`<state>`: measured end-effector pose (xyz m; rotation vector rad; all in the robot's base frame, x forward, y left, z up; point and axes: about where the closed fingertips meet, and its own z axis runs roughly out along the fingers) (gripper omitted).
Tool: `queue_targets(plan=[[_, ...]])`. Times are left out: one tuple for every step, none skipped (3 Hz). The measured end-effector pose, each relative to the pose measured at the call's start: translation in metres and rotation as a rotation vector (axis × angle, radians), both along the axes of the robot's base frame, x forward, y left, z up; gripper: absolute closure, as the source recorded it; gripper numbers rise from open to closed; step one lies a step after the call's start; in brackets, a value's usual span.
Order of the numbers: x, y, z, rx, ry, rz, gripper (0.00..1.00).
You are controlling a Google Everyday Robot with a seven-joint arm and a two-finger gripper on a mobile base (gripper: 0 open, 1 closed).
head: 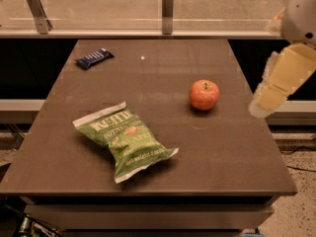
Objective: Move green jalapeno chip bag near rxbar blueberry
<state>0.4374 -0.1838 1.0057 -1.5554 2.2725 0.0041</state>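
Green crinkled foil: the green jalapeno chip bag [126, 139] lies at seven o'clock on the brown table [237, 152]. The rxbar blueberry [94, 58] sits well apart at eleven o'clock, and an apple [204, 95] at two. My gripper [261, 105] hangs beyond the table's three o'clock edge; it is spread fully open.

Crinkled green jalapeno chip bag [126, 139] flat front-left, navy rxbar blueberry [94, 58] far-left corner, gripper [265, 101] off right

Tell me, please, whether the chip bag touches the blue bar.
Apart: the camera view shows bare table between chip bag and blue bar; the tool hangs beside the table.
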Motion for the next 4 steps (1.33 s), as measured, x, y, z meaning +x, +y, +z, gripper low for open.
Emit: queue_targets(plan=[[0.003, 0.023, -0.01, 0.13, 0.037, -0.07, 0.0], [0.004, 0.038, -0.021, 0.226, 0.057, -0.128, 0.0], [0.007, 0.048, -0.028, 0.293, 0.075, -0.18, 0.0], [0.011, 0.061, -0.045, 0.374, 0.097, -0.217, 0.0]])
